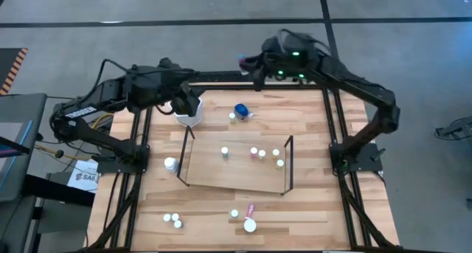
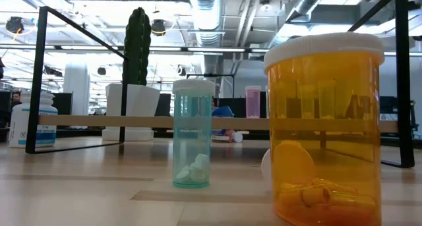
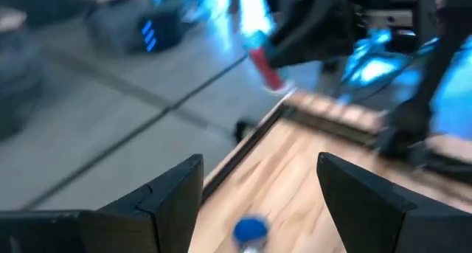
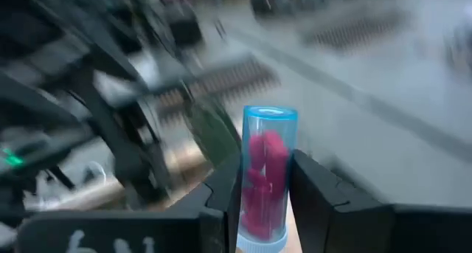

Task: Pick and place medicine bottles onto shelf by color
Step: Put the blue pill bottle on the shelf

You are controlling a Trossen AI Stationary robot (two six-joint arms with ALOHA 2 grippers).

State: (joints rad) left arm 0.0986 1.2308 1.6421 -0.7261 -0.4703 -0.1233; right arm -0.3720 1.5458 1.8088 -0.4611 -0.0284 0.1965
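My right gripper is high over the table's far edge, shut on a clear bluish bottle of pink pills, which also shows in the left wrist view. My left gripper hovers open above the white cactus pot, nothing between its fingers. A blue-capped bottle lies on the table beyond it. The shelf stands mid-table with several small bottles standing on its board. My right gripper pinches the pink-pill bottle's side walls between its two fingers. The fingers lie across the bottle, whose blue end sticks out above them. It is lifted clear of the table and stands roughly upright, white cap down.
Loose bottles stand near the front edge: white-capped ones, a teal one, an orange one and a pink one. A white bottle stands left of the shelf. The cactus rises at the far left.
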